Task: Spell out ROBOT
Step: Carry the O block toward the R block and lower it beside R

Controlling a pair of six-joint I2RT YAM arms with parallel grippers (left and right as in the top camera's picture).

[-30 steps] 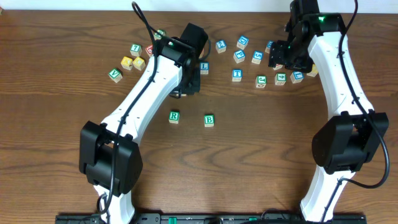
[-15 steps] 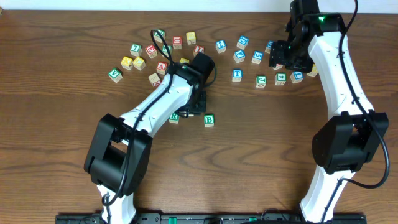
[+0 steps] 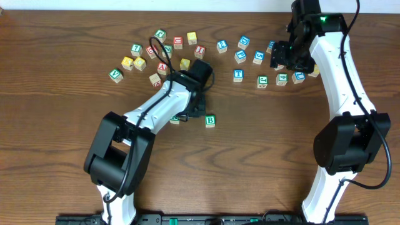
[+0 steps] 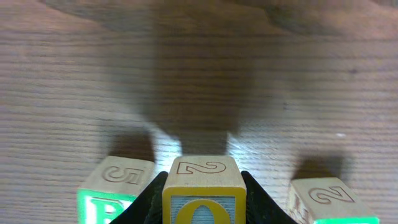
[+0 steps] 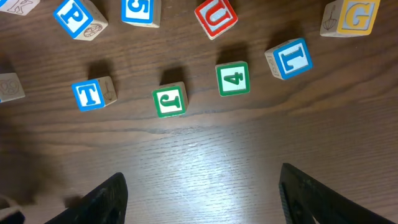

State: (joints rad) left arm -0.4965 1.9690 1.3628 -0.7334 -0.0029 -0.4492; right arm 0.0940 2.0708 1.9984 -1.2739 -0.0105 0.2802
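Having brought the O cube (image 4: 202, 180) from the pile (image 3: 178, 42), the left gripper (image 4: 202, 208) clamps it between R (image 3: 174, 119) and B (image 3: 210, 120), apparently ready to set down as the second letter; the right gripper (image 5: 208, 196) stands wide open, empty.

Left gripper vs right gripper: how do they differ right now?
Grip: the left gripper is shut on the yellow O cube; the right gripper is open and empty.
Place: the left gripper is low, between the R cube and the B cube; the right gripper hangs higher, near the T cube and the J cube.
Shared: both point down at the table.
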